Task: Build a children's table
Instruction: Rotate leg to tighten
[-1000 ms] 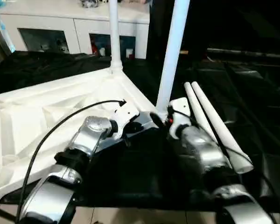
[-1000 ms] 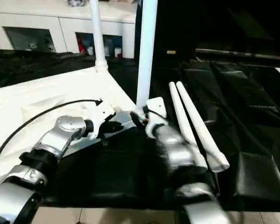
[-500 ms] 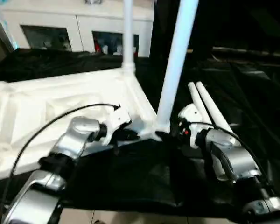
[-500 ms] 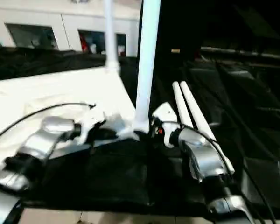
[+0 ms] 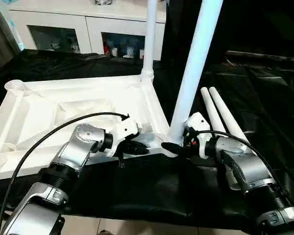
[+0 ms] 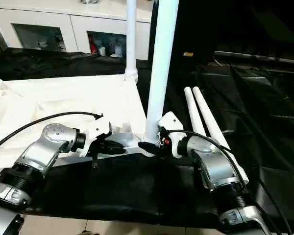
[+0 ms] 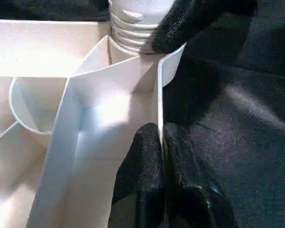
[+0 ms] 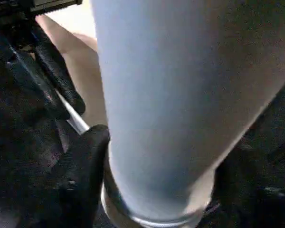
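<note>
Children's table parts lie on a surface draped in black cloth: the white tabletop rests upside down, its ribbed underside and raised rim facing up. Two white legs already stand upright in its corner sockets. The near leg rises from the corner closest to the robot, and the far leg rises from the next corner farther back along the same edge. An empty round socket shows at the far left corner. Two loose legs lie side by side on the cloth just to the right of the tabletop, a narrow gap between them.

The left gripper is pinched closed on the tabletop's thin rim near the corner with the near leg; in the left wrist view its two black fingers press on either side of the rim's wall, with the ribbed foot of the leg just beyond.

The right gripper sits at the base of the near leg, its fingers spread to either side of the tube. In the right wrist view one black finger lies against the leg just above the socket; whether the fingers actually clamp the leg cannot be told.

A white cabinet with glass-front shelves stands behind.
</note>
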Robot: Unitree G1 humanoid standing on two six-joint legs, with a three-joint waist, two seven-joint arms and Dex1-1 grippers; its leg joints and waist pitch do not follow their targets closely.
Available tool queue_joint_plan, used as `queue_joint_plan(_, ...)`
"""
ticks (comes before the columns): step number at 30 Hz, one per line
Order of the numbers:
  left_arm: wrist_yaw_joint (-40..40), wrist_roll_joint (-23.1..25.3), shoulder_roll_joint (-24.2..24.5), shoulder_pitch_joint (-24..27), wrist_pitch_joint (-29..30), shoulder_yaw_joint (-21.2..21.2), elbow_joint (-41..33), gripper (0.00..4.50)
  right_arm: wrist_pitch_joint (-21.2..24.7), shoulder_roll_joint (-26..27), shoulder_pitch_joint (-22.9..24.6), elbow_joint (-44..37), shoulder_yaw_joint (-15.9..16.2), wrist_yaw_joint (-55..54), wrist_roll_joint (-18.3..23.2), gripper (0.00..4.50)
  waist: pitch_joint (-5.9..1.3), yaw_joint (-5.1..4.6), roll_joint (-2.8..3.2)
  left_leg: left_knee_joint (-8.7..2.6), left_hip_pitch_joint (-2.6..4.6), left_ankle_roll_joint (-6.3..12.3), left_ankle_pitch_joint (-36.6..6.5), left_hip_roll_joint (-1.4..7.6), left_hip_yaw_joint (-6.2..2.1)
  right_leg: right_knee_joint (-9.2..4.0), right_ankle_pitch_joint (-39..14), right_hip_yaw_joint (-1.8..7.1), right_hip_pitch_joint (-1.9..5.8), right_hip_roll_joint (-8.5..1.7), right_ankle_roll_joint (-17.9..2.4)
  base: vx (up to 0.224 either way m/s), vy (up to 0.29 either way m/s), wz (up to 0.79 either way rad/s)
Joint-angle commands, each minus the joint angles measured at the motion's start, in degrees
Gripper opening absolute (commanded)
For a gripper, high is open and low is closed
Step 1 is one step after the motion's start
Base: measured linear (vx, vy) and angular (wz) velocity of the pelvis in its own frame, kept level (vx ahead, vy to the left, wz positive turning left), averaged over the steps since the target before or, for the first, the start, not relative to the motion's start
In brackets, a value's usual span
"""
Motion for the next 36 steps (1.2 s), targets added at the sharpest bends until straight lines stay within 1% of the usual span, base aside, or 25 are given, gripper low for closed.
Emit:
queue_joint_plan(1, -0.2, -0.8, -0.1, 0.1, 0.2, -0.3, -1.6, 0.0, 0.5, -0.1, 0.3, -1.3, 0.5, 0.3, 0.0, 3.06, -3.64, -0.06, -0.1, -4.03, 1.25, 0.67, -16.9, 1.71, -0.64, -3.33, -16.7, 1.47, 2.41, -2.17, -11.0, 0.0, 0.0, 0.0)
queue_joint_plan(3, 0.1, -0.8, -0.1, 0.2, 0.3, -0.2, -1.6, 0.0, 0.6, 0.1, 0.5, -0.8, 0.5, -0.1, -0.2, 2.85, -3.62, -0.08, -0.15, -4.0, 1.26, 0.75, -16.9, 1.7, -0.61, -3.35, -16.8, 1.47, 2.4, -2.17, -11.0, 0.0, 0.0, 0.0)
queue_joint_plan(6, 1.9, -0.5, -0.8, 0.1, 0.8, 0.2, -1.0, 0.0, 0.1, 1.1, 1.1, 1.0, 0.4, -2.5, -1.0, 2.79, -3.56, -0.1, -0.12, -4.03, 1.31, 0.49, -17.6, 1.7, -0.63, -3.53, -18.2, 1.46, 2.33, -2.18, -10.7, 0.0, 0.0, 0.0)
queue_joint_plan(7, 5.3, 0.2, -2.3, -0.8, 1.0, 0.6, 0.9, 0.0, -0.1, 3.6, 0.9, 4.5, -1.3, -8.7, -1.8, 2.75, -3.42, -0.3, -0.05, -4.06, 1.32, -0.3, -18.7, 1.63, -0.65, -3.77, -20.1, 1.48, 1.99, -2.27, -10.4, 0.0, 0.0, 0.0)
queue_joint_plan(9, 6.3, 0.5, -2.8, -1.1, 0.9, 0.7, 1.5, 0.0, -0.1, 4.5, 0.8, 5.7, -1.9, -11.0, -2.1, 2.75, -3.41, -0.45, -0.13, -4.21, 1.5, -1.06, -20.3, 1.59, -0.84, -4.03, -22.9, 1.33, 2.0, -2.24, -9.6, 0.0, 0.0, 0.0)
queue_joint_plan(10, 11.9, 1.4, -5.3, -2.9, 1.2, 1.6, 4.4, 0.0, 0.8, 8.1, -0.1, 9.2, -4.6, -19.2, -2.1, 2.75, -3.37, -0.46, 0.04, -4.26, 1.57, -1.24, -20.8, 1.64, -0.89, -4.05, -23.3, 1.36, 1.9, -2.23, -9.4, 0.0, 0.0, 0.0)
queue_joint_plan(11, 11.9, 1.4, -5.3, -2.9, 1.2, 1.6, 4.4, 0.0, 0.8, 8.1, -0.1, 9.2, -4.6, -19.2, -2.1, 2.75, -3.21, -0.88, 0.0, -4.24, 1.74, -1.73, -22.4, 1.45, -0.86, -4.39, -25.1, 1.33, 1.5, -2.04, -8.9, 0.0, 0.0, 0.0)
queue_joint_plan(12, 15.5, 1.9, -6.9, -4.1, 1.3, 2.0, 6.3, 0.0, 1.6, 10.5, -0.9, 11.2, -6.5, -24.7, -1.8, 2.75, -3.24, -1.04, 0.04, -4.25, 1.78, -2.27, -23.7, 1.37, -1.05, -4.59, -27.2, 1.2, 1.52, -2.17, -8.3, 0.0, 0.0, 0.0)
queue_joint_plan(14, 19.4, 2.4, -9.0, -5.6, 1.2, 2.3, 8.7, 0.0, 2.3, 13.7, -2.1, 13.8, -8.9, -31.6, -1.2, 2.74, -3.11, -1.34, 0.11, -4.23, 1.96, -2.69, -25.2, 1.22, -1.16, -5.1, -29.9, 1.12, 1.13, -2.2, -7.3, 0.0, 0.0, 0.0)
queue_joint_plan(16, 21.7, 2.7, -10.9, -6.9, 0.5, 2.2, 10.6, 0.0, 2.5, 16.6, -3.5, 15.8, -11.0, -37.3, -0.3, 2.74, -3.09, -1.58, -0.04, -4.24, 1.91, -2.37, -26.3, 1.18, -1.35, -5.46, -31.9, 0.92, 1.22, -2.26, -6.4, 0.0, 0.0, 0.0)
queue_joint_plan(18, 21.9, 3.0, -11.3, -7.3, 0.0, 1.9, 11.2, 0.0, 2.0, 17.6, -4.3, 16.5, -11.2, -38.9, -0.7, 2.74, -3.13, -1.62, 0.45, -4.24, 2.11, -2.6, -27.1, 1.11, -1.56, -5.63, -32.4, 0.82, 1.06, -2.2, -5.7, 0.0, 0.0, 0.0)
queue_joint_plan(19, 21.9, 3.3, -11.5, -7.5, -0.4, 1.7, 11.5, 0.0, 1.2, 18.0, -4.8, 16.9, -10.8, -40.0, -1.5, 2.74, -3.13, -1.81, 0.34, -4.33, 1.82, -2.52, -27.5, 1.05, -1.64, -5.71, -32.7, 0.71, 1.16, -2.21, -5.4, 0.0, 0.0, 0.0)
queue_joint_plan(22, 21.9, 4.1, -11.3, -8.2, -2.6, 1.1, 13.1, 0.0, -0.9, 18.7, -5.8, 18.1, -10.1, -39.8, -2.5, 2.74, -3.13, -1.91, 0.39, -4.3, 1.82, -2.24, -28.4, 0.98, -1.72, -6.0, -33.4, 0.61, 1.06, -2.23, -4.7, 0.0, 0.0, 0.0)
queue_joint_plan(23, 22.0, 4.1, -11.3, -8.4, -3.1, 1.2, 13.6, 0.0, -1.7, 18.7, -5.9, 18.1, -10.0, -39.6, -2.9, 3.09, -3.13, -1.91, 0.35, -4.28, 1.88, -2.21, -28.6, 1.0, -1.72, -6.01, -33.5, 0.6, 1.02, -2.23, -4.7, 0.0, 0.0, 0.0)
queue_joint_plan(24, 21.8, 4.2, -11.1, -8.5, -3.6, 1.3, 14.0, 0.0, -2.3, 18.9, -5.9, 17.8, -10.0, -38.9, -2.7, 3.44, -3.09, -1.86, 0.37, -4.22, 2.02, -2.09, -28.9, 1.0, -1.7, -6.12, -33.8, 0.62, 0.86, -2.25, -4.7, 0.0, 0.0, 0.0)
queue_joint_plan(25, 21.7, 4.3, -10.8, -8.6, -4.7, 1.3, 14.6, 0.0, -3.2, 18.9, -6.0, 17.2, -10.0, -38.8, -2.7, 3.46, -3.05, -1.89, 0.6, -4.27, 2.01, -2.08, -29.3, 1.0, -1.73, -6.22, -34.0, 0.57, 0.86, -2.21, -4.8, 0.0, 0.0, 0.0)
queue_joint_plan(27, 21.7, 4.3, -10.7, -8.7, -5.0, 1.3, 14.8, 0.0, -3.6, 18.8, -6.1, 16.9, -10.0, -38.7, -2.6, 3.53, -3.16, -1.88, 0.48, -4.31, 1.67, -1.81, -28.5, 0.99, -1.8, -5.99, -33.5, 0.58, 1.18, -2.29, -5.0, 0.0, 0.0, 0.0)
queue_joint_plan(28, 21.6, 4.3, -10.5, -8.7, -6.3, 1.4, 15.1, 0.0, -3.6, 17.6, -5.8, 14.4, -8.8, -38.2, -3.5, 3.77, -3.17, -1.8, 0.5, -4.35, 1.64, -1.76, -28.0, 1.02, -1.77, -5.95, -33.2, 0.59, 1.22, -2.28, -5.0, 0.0, 0.0, 0.0)
queue_joint_plan(30, 22.3, 4.4, -10.4, -8.7, -7.9, 1.7, 15.3, 0.0, -2.7, 15.9, -4.5, 9.4, -7.9, -36.3, -3.6, 3.77, -3.05, -1.66, 0.52, -4.31, 1.78, -1.44, -27.7, 0.99, -1.61, -6.03, -33.0, 0.63, 1.01, -2.13, -4.9, 0.0, 0.0, 0.0)
queue_joint_plan(31, 22.5, 4.2, -10.4, -8.7, -8.9, 2.0, 15.4, 0.0, -1.8, 15.1, -3.4, 6.5, -7.8, -35.1, -3.4, 3.77, -3.01, -1.52, 0.19, -4.27, 1.8, -0.99, -27.3, 1.03, -1.48, -6.04, -33.4, 0.74, 0.98, -2.16, -4.6, 0.0, 0.0, 0.0)
queue_joint_plan(32, 22.8, 3.8, -10.6, -8.7, -9.3, 2.6, 15.4, 0.28, -0.8, 14.1, -2.2, 3.3, -7.7, -33.9, -2.9, 3.84, -2.97, -1.46, 0.22, -4.31, 1.6, -0.81, -26.9, 0.97, -1.56, -6.02, -33.5, 0.69, 1.21, -2.16, -4.5, 0.0, 0.0, 0.0)
queue_joint_plan(33, 23.4, 3.2, -10.7, -8.9, -9.7, 3.3, 15.3, 0.28, 0.7, 12.7, -0.4, -1.1, -7.6, -32.3, -2.3, 3.84, -2.99, -1.49, 0.1, -4.36, 1.41, -0.66, -26.4, 0.97, -1.53, -6.0, -33.6, 0.7, 1.34, -2.16, -4.3, 0.0, 0.0, 0.0)
queue_joint_plan(34, 23.4, 3.2, -10.7, -8.9, -9.7, 3.3, 15.3, 0.45, 0.7, 12.7, -0.4, -1.1, -7.6, -32.3, -2.3, 3.86, -2.95, -1.04, 0.12, -4.39, 1.48, -0.3, -25.7, 1.07, -1.47, -6.09, -33.8, 0.77, 1.35, -2.13, -3.6, 0.0, 0.0, 0.0)
queue_joint_plan(35, 23.7, 2.9, -10.8, -9.2, -10.0, 3.8, 15.3, 0.57, 1.5, 11.6, 1.1, -4.3, -7.6, -31.2, -1.8, 3.86, -2.98, -1.12, 0.09, -4.32, 1.54, -0.22, -25.6, 1.08, -1.44, -6.06, -33.7, 0.86, 1.16, -2.19, -3.6, 0.0, 0.0, 0.0)
queue_joint_plan(36, 24.4, 2.5, -10.7, -9.5, -10.4, 4.5, 15.2, 0.61, 2.7, 9.8, 3.4, -8.9, -7.6, -29.3, -0.9, 3.86, -3.19, -1.01, -0.5, -4.41, 1.1, 0.12, -23.8, 1.15, -1.45, -5.87, -32.5, 0.81, 1.62, -2.28, -3.9, 0.0, 0.0, 0.0)
